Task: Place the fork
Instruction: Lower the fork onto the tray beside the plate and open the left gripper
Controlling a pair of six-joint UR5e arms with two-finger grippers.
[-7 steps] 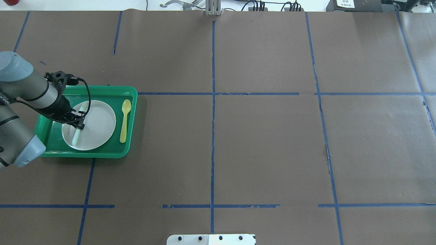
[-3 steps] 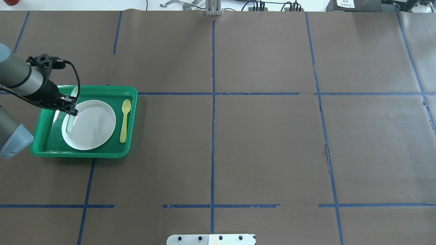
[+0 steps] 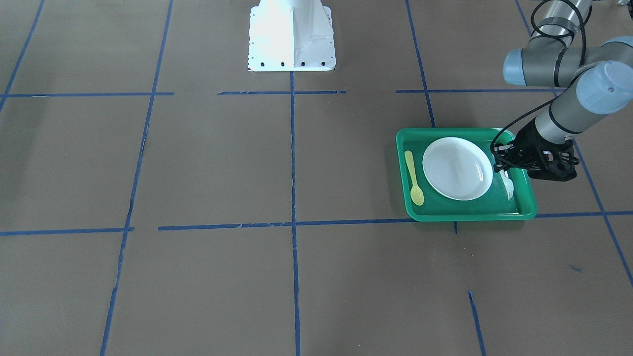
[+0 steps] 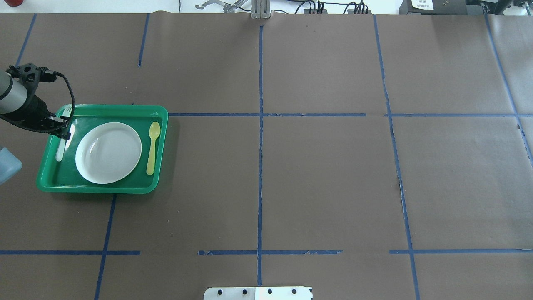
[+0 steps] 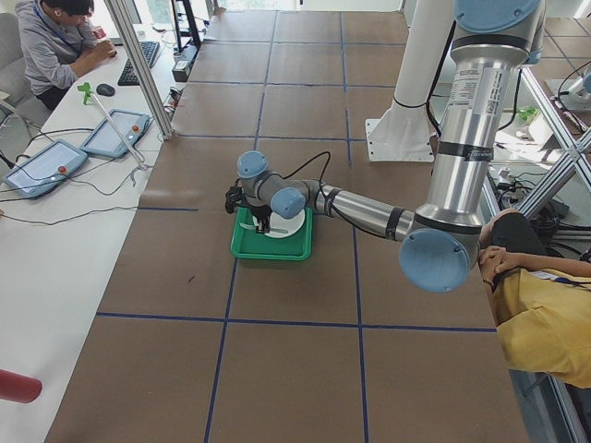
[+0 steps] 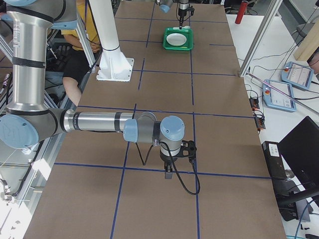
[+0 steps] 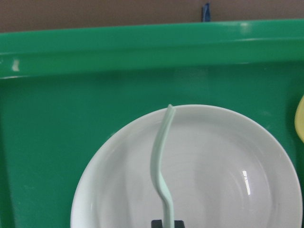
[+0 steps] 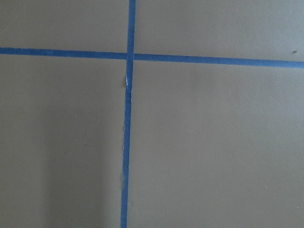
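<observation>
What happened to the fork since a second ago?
The left end effector, still gripping the fork, carried it leftward off the plate to the left side of the tray. The plate, yellow spoon and tray stayed put.

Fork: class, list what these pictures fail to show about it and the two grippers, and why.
Fork touching the tray or lifted: overhead and front views look down, so height is hidden.
Fork in the right view: too small.
</observation>
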